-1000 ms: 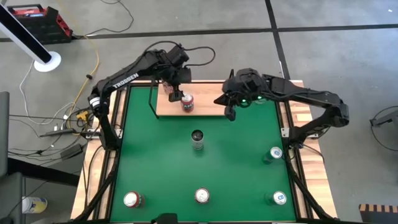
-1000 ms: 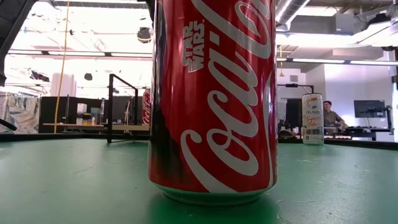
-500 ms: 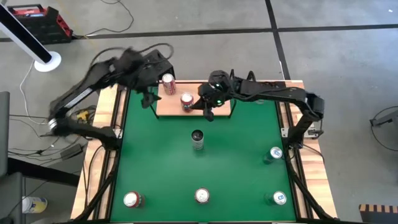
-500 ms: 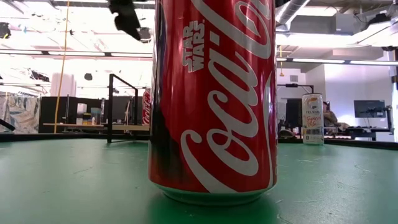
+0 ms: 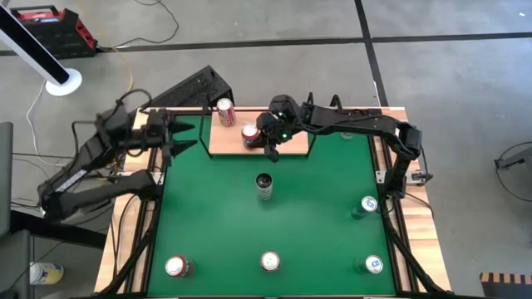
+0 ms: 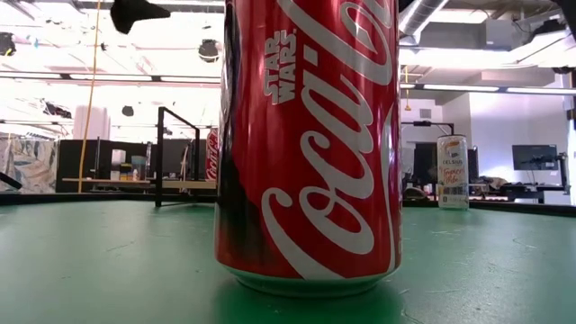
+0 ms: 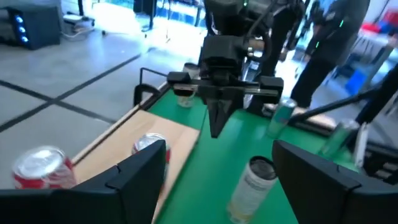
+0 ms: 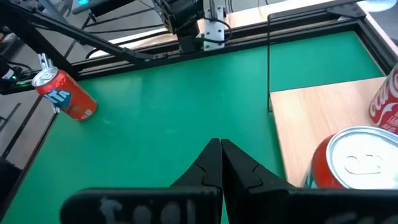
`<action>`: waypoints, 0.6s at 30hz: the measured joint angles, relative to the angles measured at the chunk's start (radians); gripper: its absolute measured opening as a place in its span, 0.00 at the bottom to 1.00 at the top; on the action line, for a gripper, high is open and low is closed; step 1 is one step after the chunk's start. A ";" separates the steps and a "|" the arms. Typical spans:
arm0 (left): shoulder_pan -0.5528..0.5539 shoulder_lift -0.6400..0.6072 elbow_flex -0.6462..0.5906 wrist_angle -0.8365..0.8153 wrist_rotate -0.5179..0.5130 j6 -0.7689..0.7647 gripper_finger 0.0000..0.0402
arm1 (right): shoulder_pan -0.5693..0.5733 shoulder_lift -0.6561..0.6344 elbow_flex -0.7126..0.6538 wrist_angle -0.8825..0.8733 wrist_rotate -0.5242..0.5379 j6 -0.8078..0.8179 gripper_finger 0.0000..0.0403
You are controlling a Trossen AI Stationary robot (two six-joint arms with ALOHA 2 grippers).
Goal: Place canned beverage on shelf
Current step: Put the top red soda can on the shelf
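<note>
The shelf [image 5: 229,143], a light-wood board with black rails, lies at the table's far edge. Two red cans stand upright on it, one at its far left [image 5: 224,110] and one nearer the middle [image 5: 249,134]. My right gripper [image 5: 272,153] is shut and hovers over the shelf's near edge, just right of the middle can [image 8: 354,163]. I see no touch. My left gripper [image 5: 183,138] is open and empty, at the table's left edge beside the shelf. The left wrist view shows its fingers spread wide [image 7: 221,149].
A pale can [image 5: 263,187] stands mid-table. A red can [image 5: 175,267], a Coca-Cola can [image 5: 270,262] that fills the low view [image 6: 306,144], and a green can [image 5: 373,264] stand along the near edge. Another can [image 5: 366,205] stands at the right.
My left gripper has drawn back from the far-left red can toward the table's left edge, and the can stays standing on the shelf. My right gripper has moved toward the table's left edge, along the shelf's near edge, up beside the middle red can.
</note>
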 joint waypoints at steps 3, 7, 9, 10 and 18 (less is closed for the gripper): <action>0.000 -0.093 -0.114 0.072 0.006 -0.093 0.64 | 0.001 0.000 0.000 -0.004 0.000 0.000 0.05; 0.000 -0.203 -0.260 0.207 0.036 -0.218 0.59 | 0.002 0.000 0.000 -0.005 0.000 -0.003 0.05; 0.000 -0.250 -0.322 0.280 0.067 -0.266 0.57 | 0.002 0.000 0.000 -0.008 0.000 -0.003 0.05; 0.000 -0.271 -0.349 0.311 0.083 -0.289 0.55 | 0.003 0.000 0.000 -0.013 0.001 -0.003 0.05; 0.000 -0.366 -0.477 0.368 0.138 -0.397 0.42 | -0.004 0.043 -0.002 -0.040 0.023 -0.026 0.05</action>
